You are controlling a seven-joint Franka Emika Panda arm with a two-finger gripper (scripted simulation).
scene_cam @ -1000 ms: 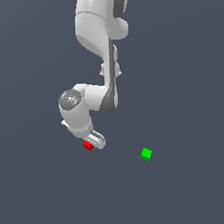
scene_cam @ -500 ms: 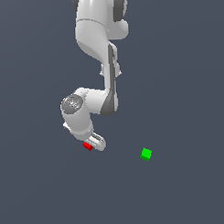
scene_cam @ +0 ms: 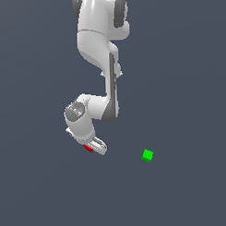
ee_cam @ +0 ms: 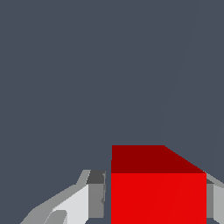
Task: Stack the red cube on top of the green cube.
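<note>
The red cube point(scene_cam: 88, 148) rests on the floor under the lowered white gripper point(scene_cam: 92, 147), which hides part of it in the exterior view. In the wrist view the red cube point(ee_cam: 157, 192) fills the space between the two fingers point(ee_cam: 94, 197). A narrow gap shows on one side, and the other finger sits right at the cube's edge. The gripper point(ee_cam: 155, 194) is open around the cube. The green cube point(scene_cam: 147, 155) sits alone on the floor, toward the exterior view's right of the gripper and well apart from it.
The white arm point(scene_cam: 101, 46) reaches down from the top of the exterior view, with its elbow bent above the red cube. The plain dark grey floor point(scene_cam: 178, 85) surrounds both cubes.
The wrist has sunk a little lower over the red cube. Neither cube has moved.
</note>
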